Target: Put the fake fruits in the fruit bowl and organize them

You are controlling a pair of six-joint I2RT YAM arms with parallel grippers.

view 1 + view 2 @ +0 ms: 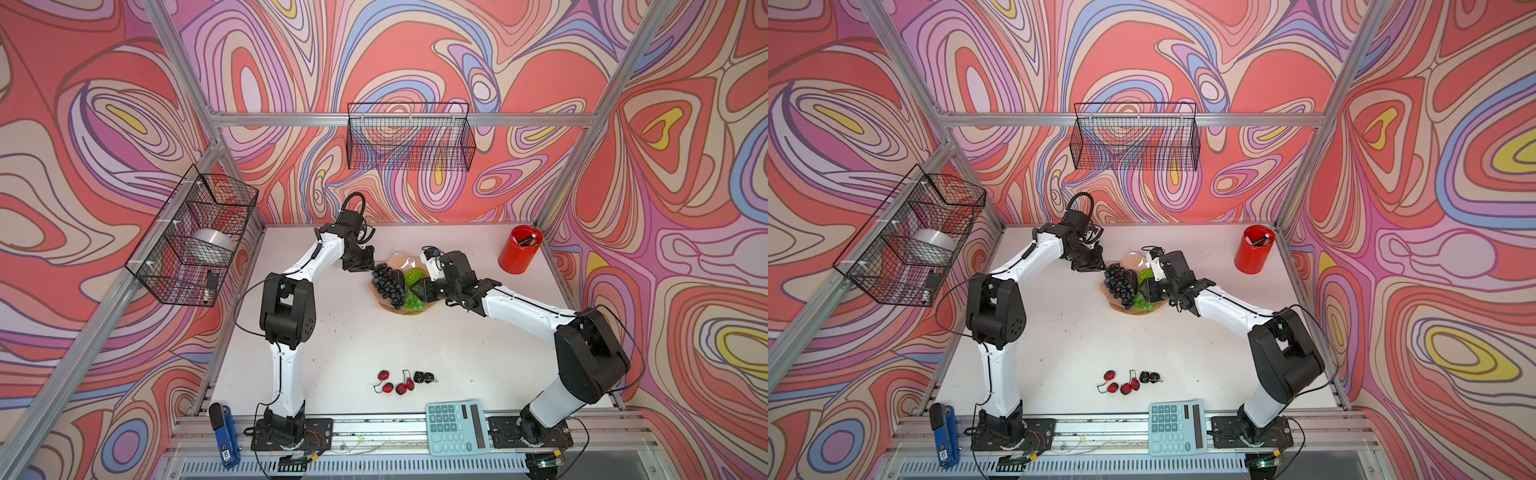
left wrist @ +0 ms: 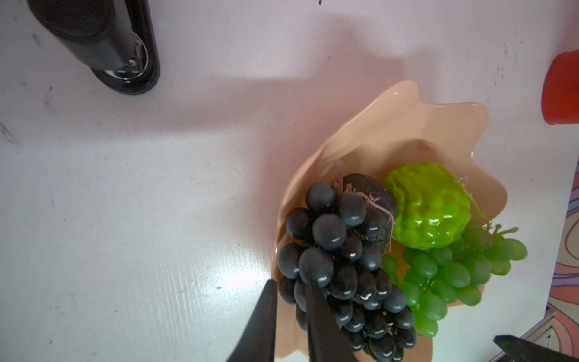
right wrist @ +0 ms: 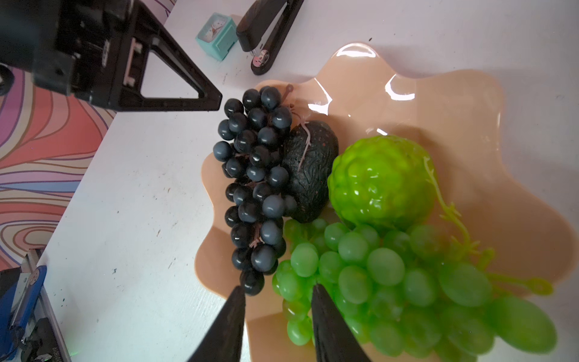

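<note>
The peach-pink fruit bowl (image 1: 400, 258) (image 1: 1130, 259) (image 2: 407, 125) (image 3: 438, 103) sits at the table's back middle. It holds the dark purple grape bunch (image 1: 385, 282) (image 2: 338, 250) (image 3: 257, 175), the avocado (image 2: 368, 188) (image 3: 310, 175), the lime-green ball (image 1: 415, 276) (image 2: 432, 207) (image 3: 379, 181) and the green grape bunch (image 1: 412, 301) (image 2: 451, 275) (image 3: 391, 282). Red cherries (image 1: 395, 384) (image 1: 1121, 384) and black berries (image 1: 424, 377) (image 1: 1149, 377) lie on the table near the front. My left gripper (image 1: 368, 270) (image 2: 291, 286) hovers at the purple bunch's edge, jaws narrowly apart and empty. My right gripper (image 1: 419, 289) (image 3: 279, 293) stands open over the green grapes.
A red cup (image 1: 519, 249) stands back right. A calculator (image 1: 455, 428) and a blue stapler (image 1: 224, 432) lie at the front edge. A black stapler (image 3: 266, 34) and a teal clock (image 3: 216, 36) sit behind the bowl. Wire baskets (image 1: 195, 237) (image 1: 409, 137) hang on the walls.
</note>
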